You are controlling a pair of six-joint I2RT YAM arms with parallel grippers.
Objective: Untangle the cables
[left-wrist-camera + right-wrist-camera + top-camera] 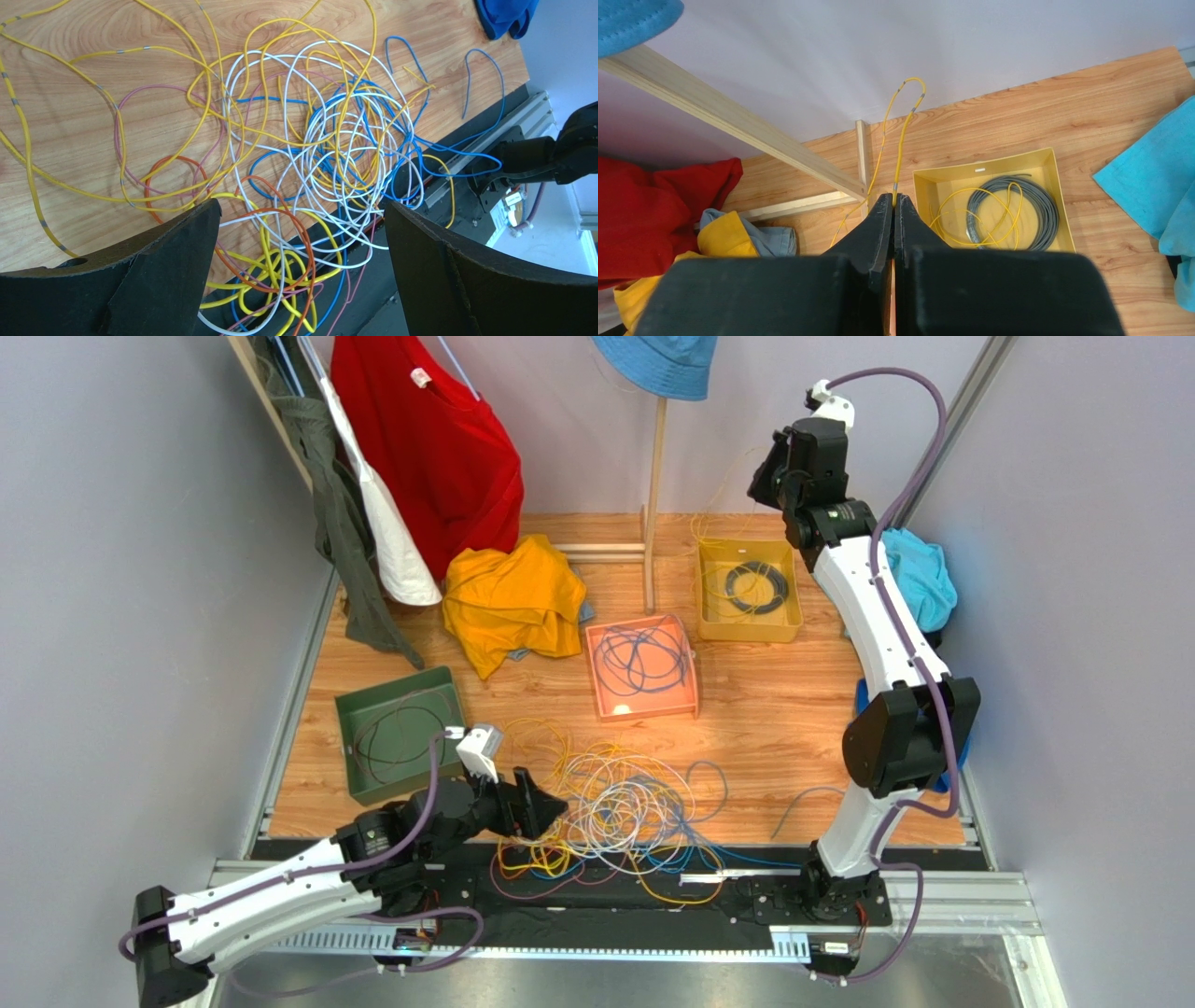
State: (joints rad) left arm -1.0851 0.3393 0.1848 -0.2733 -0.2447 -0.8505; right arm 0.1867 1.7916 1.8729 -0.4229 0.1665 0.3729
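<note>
At table (pixel 786 714) 6 o'clock: cables (pixel 624 809) in 1 tangled heap, yellow, white, blue, orange, spilling over near edge. At heap's 9 o'clock: left gripper (pixel 540 805), low, jaws spread wide, nothing between. At table 1 o'clock: right gripper (pixel 893 201), raised, pinched closed on yellow cable (pixel 904 133) looping beside yellow tray (pixel 1011 161). Orange tray (pixel 643 668) at heap's 12, green tray (pixel 401 732) at 10.

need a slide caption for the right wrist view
Right gripper shut on a thin yellow cable that loops out ahead; beyond, a yellow tray holds a grey coil.
</note>
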